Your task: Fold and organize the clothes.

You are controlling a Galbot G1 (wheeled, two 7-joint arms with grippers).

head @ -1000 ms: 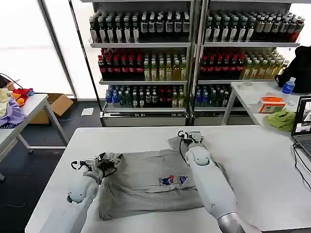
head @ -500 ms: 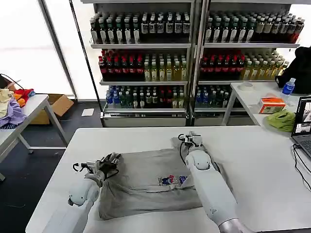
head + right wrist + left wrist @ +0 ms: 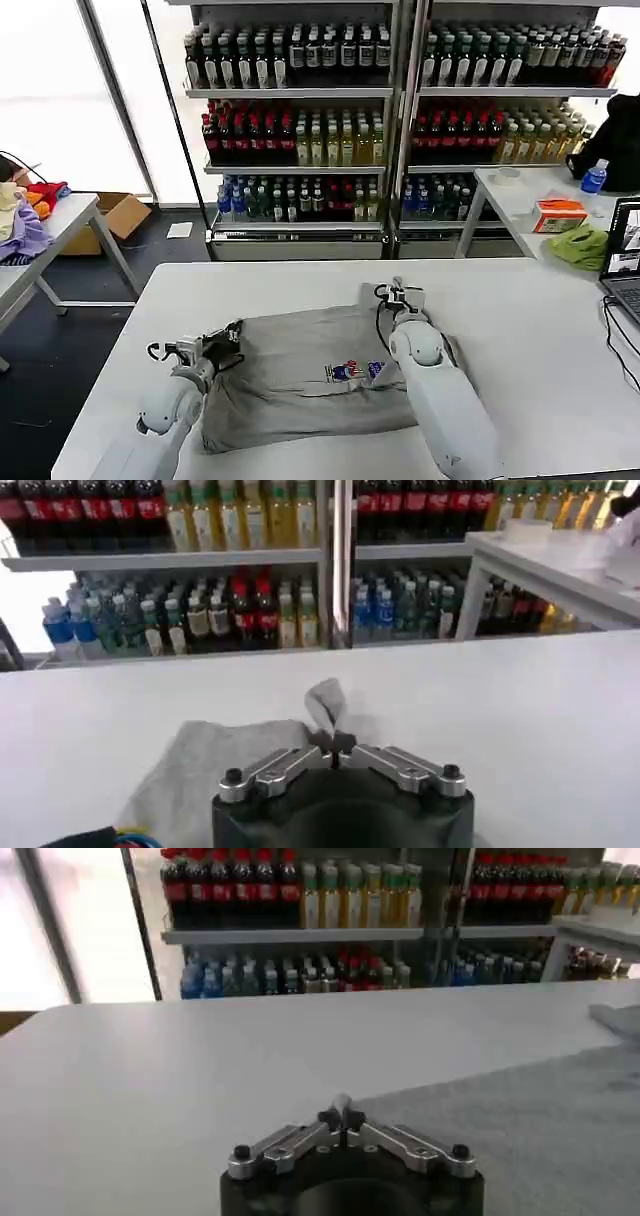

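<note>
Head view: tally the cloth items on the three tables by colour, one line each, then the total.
Grey: 1, the T-shirt on the white table, held by the left pincer and the right pincer.
Lime-green: 1, the cloth on the side table.
Mixed purple, orange, yellow: 1, the pile on the table at far left.
Total: 3

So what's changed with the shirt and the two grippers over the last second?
Both grippers kept hold of the grey T-shirt. The right gripper, pinching the far sleeve, moved slightly closer to the robot and to its right; the left gripper lifted its edge slightly. The white table stayed as it was.
</note>
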